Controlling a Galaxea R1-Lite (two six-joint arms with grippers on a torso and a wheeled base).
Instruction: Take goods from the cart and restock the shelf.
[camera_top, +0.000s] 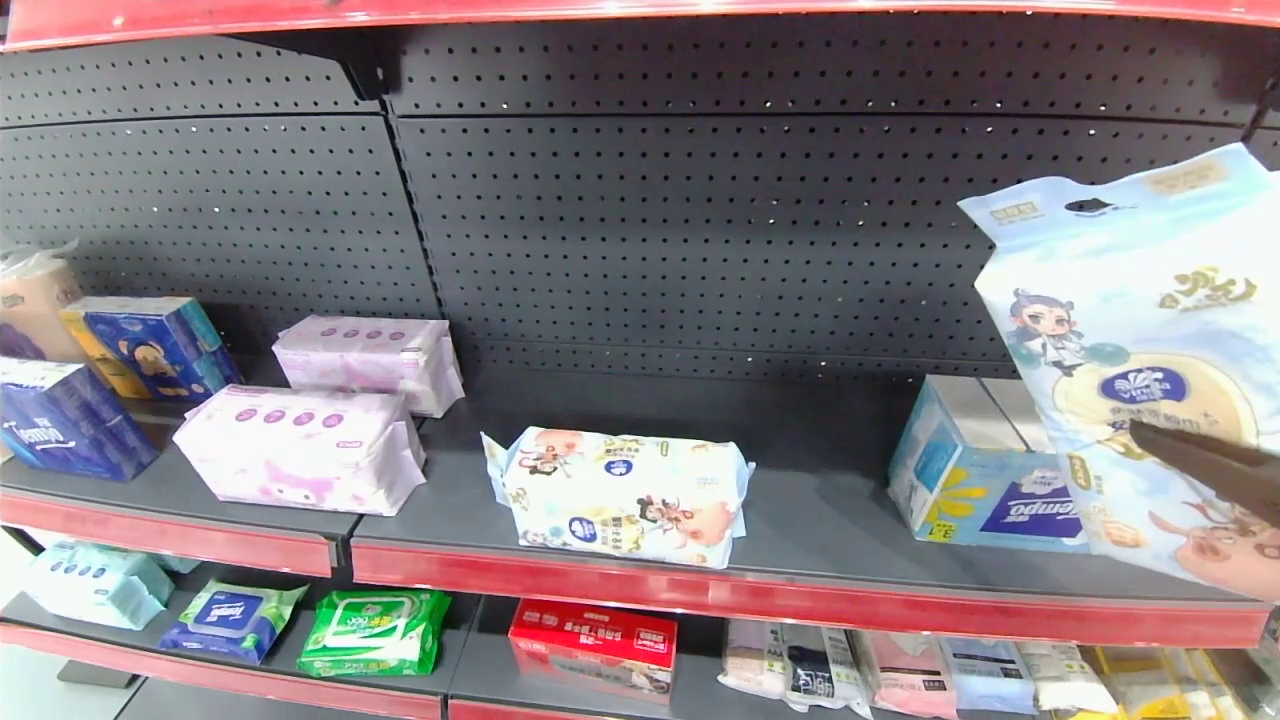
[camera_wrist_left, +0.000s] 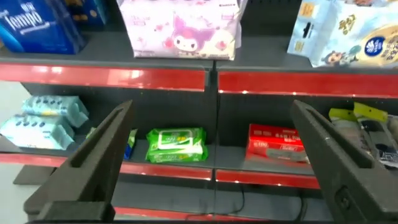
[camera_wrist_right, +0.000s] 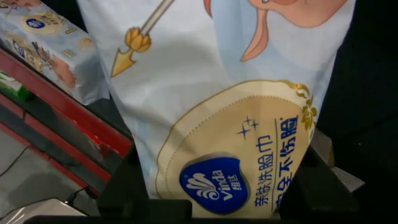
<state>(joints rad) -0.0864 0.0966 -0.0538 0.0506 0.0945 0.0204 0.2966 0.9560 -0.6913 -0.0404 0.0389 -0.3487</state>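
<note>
A large pale-blue tissue pack (camera_top: 1130, 330) with cartoon figures hangs upright at the right end of the shelf (camera_top: 800, 598), above a blue tissue box (camera_top: 975, 480). My right gripper (camera_top: 1200, 460) is shut on its lower part. In the right wrist view the tissue pack (camera_wrist_right: 230, 93) sits between the dark fingers (camera_wrist_right: 127, 186). A matching pack (camera_top: 625, 495) lies flat at the middle of the shelf. In the left wrist view my left gripper (camera_wrist_left: 211, 168) stands open with nothing in it, in front of the lower shelf level.
Pink tissue packs (camera_top: 305, 445) and blue packs (camera_top: 65, 420) fill the shelf's left side. Bare shelf lies between the middle pack and the blue box. On the level below lie a green wipes pack (camera_wrist_left: 177, 144), a red box (camera_wrist_left: 273, 143) and pale packs (camera_wrist_left: 43, 121).
</note>
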